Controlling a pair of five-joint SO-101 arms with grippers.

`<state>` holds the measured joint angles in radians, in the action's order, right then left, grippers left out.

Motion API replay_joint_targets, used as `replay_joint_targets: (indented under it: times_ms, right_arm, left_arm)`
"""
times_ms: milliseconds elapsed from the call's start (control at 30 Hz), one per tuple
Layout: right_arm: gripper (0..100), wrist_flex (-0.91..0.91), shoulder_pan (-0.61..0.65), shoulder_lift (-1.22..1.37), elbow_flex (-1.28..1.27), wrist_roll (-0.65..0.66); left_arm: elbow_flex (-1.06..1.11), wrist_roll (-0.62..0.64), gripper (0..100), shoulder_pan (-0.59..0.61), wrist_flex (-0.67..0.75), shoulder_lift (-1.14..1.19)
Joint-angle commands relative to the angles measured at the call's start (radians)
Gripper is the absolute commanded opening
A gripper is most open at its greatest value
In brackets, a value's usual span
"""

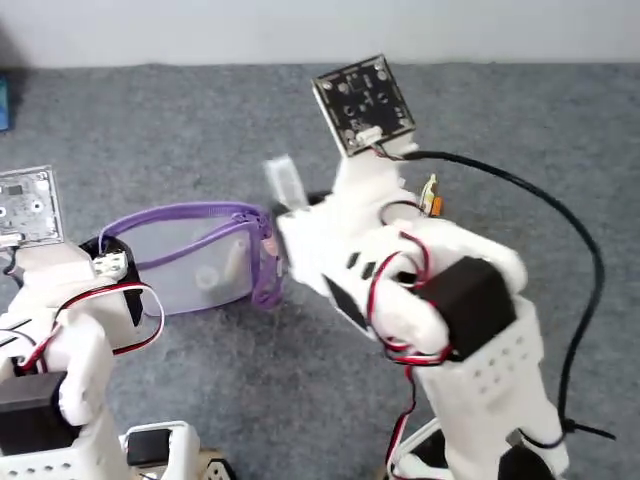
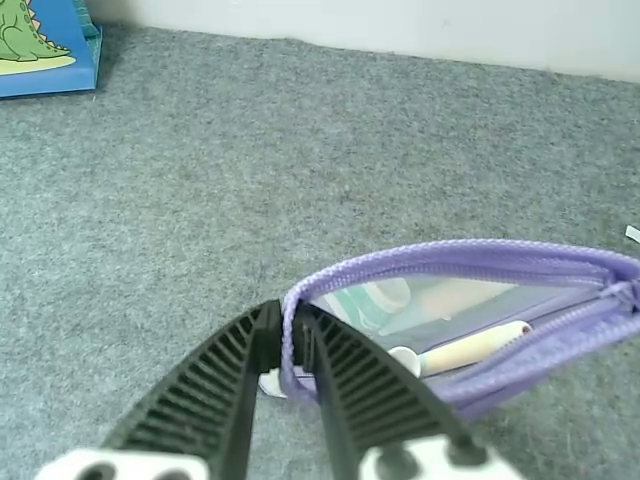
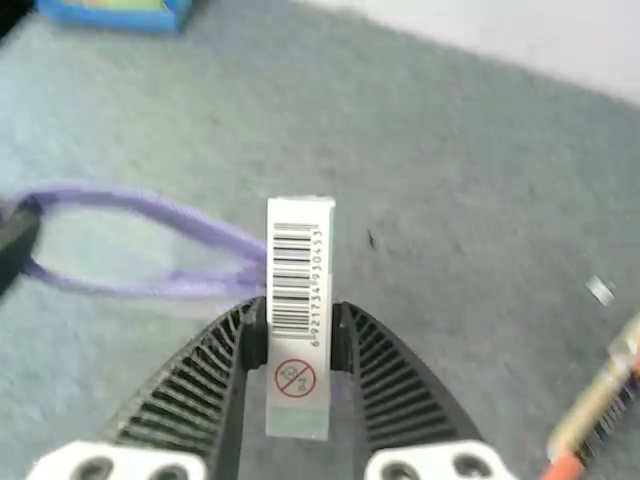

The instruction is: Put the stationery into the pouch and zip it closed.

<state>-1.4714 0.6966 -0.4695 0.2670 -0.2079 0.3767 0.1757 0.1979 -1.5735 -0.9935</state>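
While the left gripper is pinched shut on the purple zipper rim at one end of the pouch, the right gripper clamps a white barcoded eraser, its jaws apart only by the eraser's width. Eraser long axis runs in line with the fingers, and its far end projects past the tips. Pouch lies on the grey mat, mouth gaping, its long axis running from the left gripper's tips toward the right gripper. Cream stick and teal item lie inside. Eraser hangs near the pouch end facing the right gripper. Orange-ended pencil lies on the mat, off to that gripper's side.
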Motion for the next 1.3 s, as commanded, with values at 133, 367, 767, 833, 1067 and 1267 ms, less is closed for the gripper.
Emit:
replay_joint_targets:
  times_ms: [133, 367, 767, 833, 1067, 1267]
  right_arm:
    - [0.7, 0.455, 0.137, -0.031, -0.137, -0.081]
    - [0.7, 0.905, 0.222, -0.033, -0.333, 0.006]
    - [0.7, 1.003, 0.265, -0.171, -0.657, 0.037]
    - [0.8, 1.003, 0.263, -0.197, -0.704, 0.049]
    - [6.5, 1.027, 0.266, -0.208, -0.799, 0.094]
    - [21.9, 1.024, 0.263, -0.17, -0.795, 0.095]
  left_arm:
    - [0.039, -0.008, 1, -0.008, 0.002, 0.026]
    - [0.039, -0.008, 1, -0.008, 0.005, 0.026]
    - [0.039, -0.009, 1, -0.008, 0.005, 0.026]
    - [0.039, -0.009, 1, -0.008, 0.005, 0.026]
    - [0.041, -0.009, 1, -0.011, 0.006, 0.026]
    - [0.041, -0.009, 1, -0.011, 0.006, 0.026]
